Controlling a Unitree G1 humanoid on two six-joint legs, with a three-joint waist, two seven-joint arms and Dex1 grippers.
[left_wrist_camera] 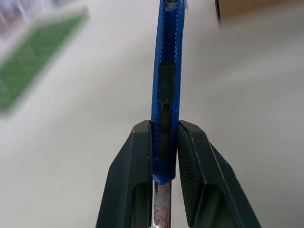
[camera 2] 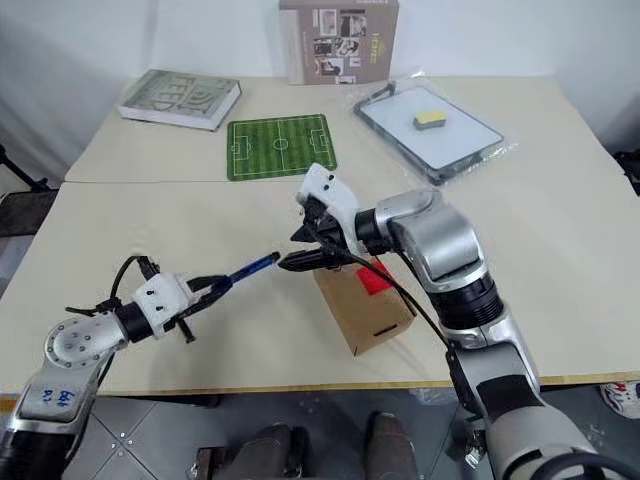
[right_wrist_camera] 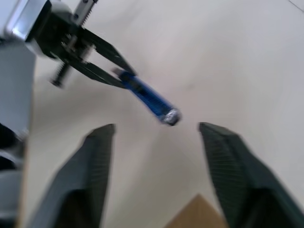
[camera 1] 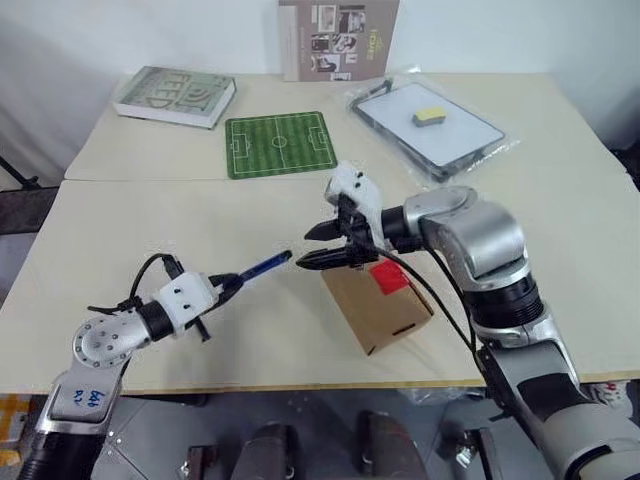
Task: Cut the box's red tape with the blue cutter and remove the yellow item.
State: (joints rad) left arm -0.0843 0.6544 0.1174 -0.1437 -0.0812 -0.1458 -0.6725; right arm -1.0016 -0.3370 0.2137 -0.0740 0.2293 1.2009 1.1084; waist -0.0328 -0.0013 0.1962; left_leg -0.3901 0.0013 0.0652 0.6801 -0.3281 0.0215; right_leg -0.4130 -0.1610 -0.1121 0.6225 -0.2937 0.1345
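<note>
Lying in the lower middle of the head view, the box (camera 1: 378,303) is seen on the pale table (camera 1: 150,200), tilted, with the red tape (camera 1: 389,277) on its upper face. The blue cutter (camera 1: 264,266) is clenched at its blade end between the black fingers of the left gripper (camera 1: 232,283), at lower left of the frame, and is pointed up and to the right toward the box, its other end just short of the right gripper (camera 1: 325,245). The right gripper is held above the box's upper-left corner with its fingers spread apart and nothing between them; in the right wrist view the cutter (right_wrist_camera: 147,98) is seen beyond the gap, apart from both fingers. The yellow item cannot be made out; the box appears unopened.
</note>
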